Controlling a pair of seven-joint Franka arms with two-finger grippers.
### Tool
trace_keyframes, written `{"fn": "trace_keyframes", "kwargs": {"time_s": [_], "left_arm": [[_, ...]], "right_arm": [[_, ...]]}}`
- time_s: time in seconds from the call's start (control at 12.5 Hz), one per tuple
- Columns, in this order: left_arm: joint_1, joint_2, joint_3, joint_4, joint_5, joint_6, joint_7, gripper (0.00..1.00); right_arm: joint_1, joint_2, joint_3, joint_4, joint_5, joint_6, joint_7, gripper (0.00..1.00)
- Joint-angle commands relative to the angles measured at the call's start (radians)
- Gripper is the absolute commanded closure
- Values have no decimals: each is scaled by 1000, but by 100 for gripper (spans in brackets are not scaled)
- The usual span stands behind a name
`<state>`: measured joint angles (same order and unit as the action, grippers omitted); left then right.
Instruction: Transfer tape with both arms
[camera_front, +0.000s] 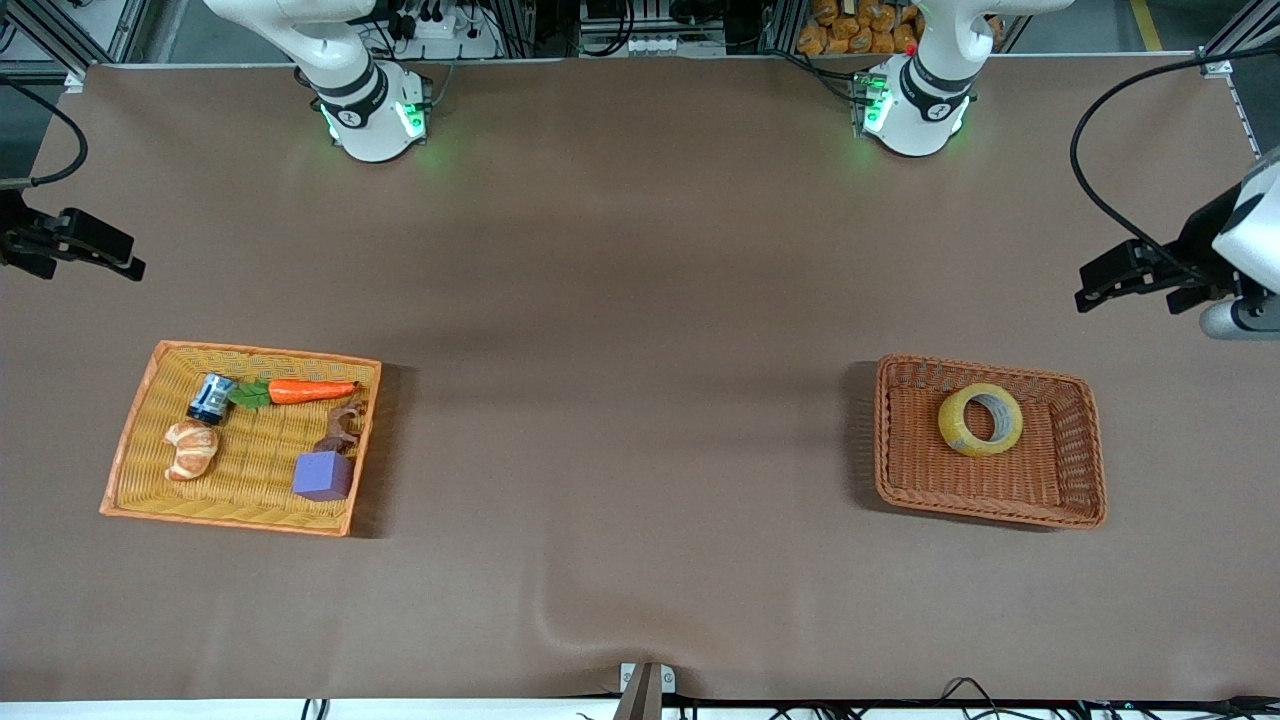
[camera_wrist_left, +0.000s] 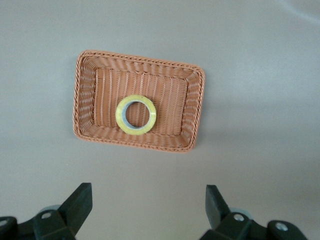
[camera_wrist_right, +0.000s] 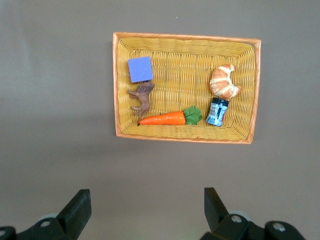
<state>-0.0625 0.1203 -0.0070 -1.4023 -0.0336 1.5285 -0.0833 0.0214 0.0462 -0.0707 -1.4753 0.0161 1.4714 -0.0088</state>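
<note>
The tape (camera_wrist_left: 135, 114) lies in its basket (camera_wrist_left: 195, 110), apart from both grippers' wide-open, empty fingers (camera_wrist_left: 77, 202). Likely done; otherwise the left gripper (camera_front: 1125, 275) must descend onto it.

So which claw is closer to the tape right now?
The left claw, open, is above the table by the brown basket holding the tape. The right claw, open, is at the other end, near the yellow basket.

Brown-covered table (camera_front: 640, 300), evenly lit
</note>
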Motion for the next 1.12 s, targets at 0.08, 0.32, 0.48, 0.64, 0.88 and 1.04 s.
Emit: {"fn": "trace_keyframes", "kwargs": {"time_s": [0.08, 0.32, 0.48, 0.64, 0.88, 1.04], "left_arm": [[38, -39, -2, -23, -31, 11, -10, 0], [-5, -85, 13, -64, 30, 55, -45, 0], [-5, -140, 7, -162, 52, 62, -47, 0], [4, -177, -19, -217, 58, 62, -49, 0], [24, -204, -36, -268, 61, 53, -45, 0], [39, -200, -42, -261, 61, 52, -30, 0]], "right_arm": [[-6, -9, 8, 3, 12, -14, -2, 0], [-6, -9, 8, 1, 12, -14, -2, 0], [-6, -9, 8, 3, 12, -14, -2, 0], [-6, -9, 8, 3, 12, -13, -2, 0], [-6, -9, 8, 3, 12, -13, -2, 0], [-6, -9, 8, 3, 12, -13, -2, 0]]}}
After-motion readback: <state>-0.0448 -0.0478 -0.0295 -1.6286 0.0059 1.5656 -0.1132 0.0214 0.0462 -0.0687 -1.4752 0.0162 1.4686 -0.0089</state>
